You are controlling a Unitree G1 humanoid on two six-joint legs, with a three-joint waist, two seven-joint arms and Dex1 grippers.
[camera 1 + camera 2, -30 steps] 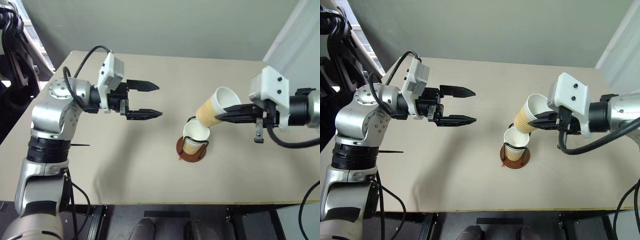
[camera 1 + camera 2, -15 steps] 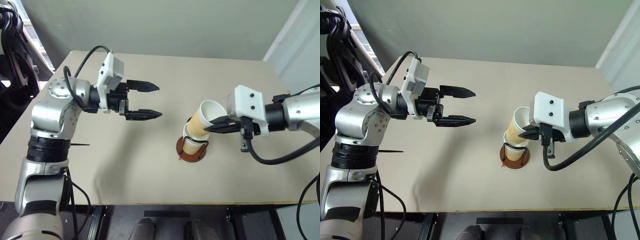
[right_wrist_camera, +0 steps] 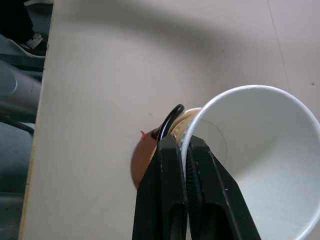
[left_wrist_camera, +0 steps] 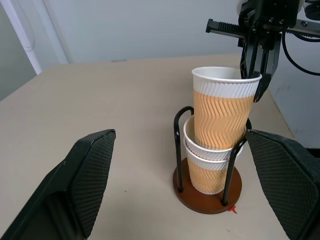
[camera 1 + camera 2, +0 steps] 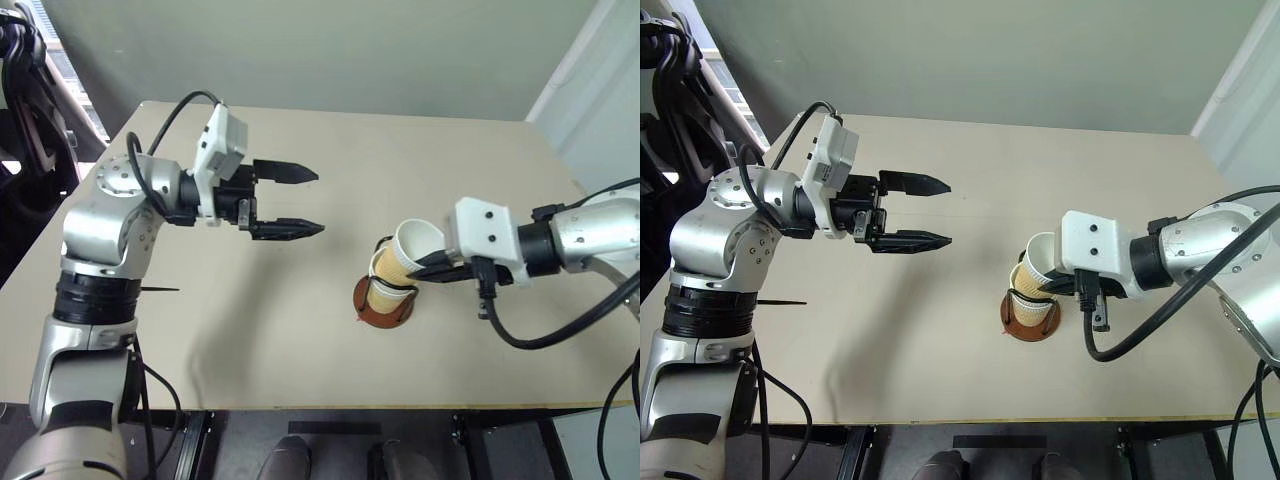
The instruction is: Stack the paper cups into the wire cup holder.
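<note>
So, nearest the front edge of the worktop (image 5: 250, 350), which is a plain matte beige board with a smooth, flat face, sits the wire cup holder (image 4: 207, 192): a round reddish-brown disc base with thin glossy black wire arches curving up from it, standing a bit right of the worktop's middle. Two paper cups (image 4: 212, 170) are nested inside the arches, tapered, with a tan wavy-ribbed sleeve outside and white rolled rims stacked one just above the other. A third cup (image 4: 225, 112) of the same kind is pushed partway into them, so most of its ribbed wall and its white rim band stick up above the wire arches, roughly upright with maybe a slight lean. The right gripper (image 3: 185, 165) has its two slim black fingers pressed together on that top cup's rim, one finger inside the white, smooth interior and one outside, pinching the thin paper wall between them; it comes in from the right side with a white boxy camera block on the wrist. Further back and over on the left, the left gripper (image 5: 285, 200) hangs above the bare worktop well apart from the holder, its two pointed black fingers spread wide and aimed toward the right, holding nothing, and their inner pads (image 4: 95, 170) show a fine diamond-grid texture.
</note>
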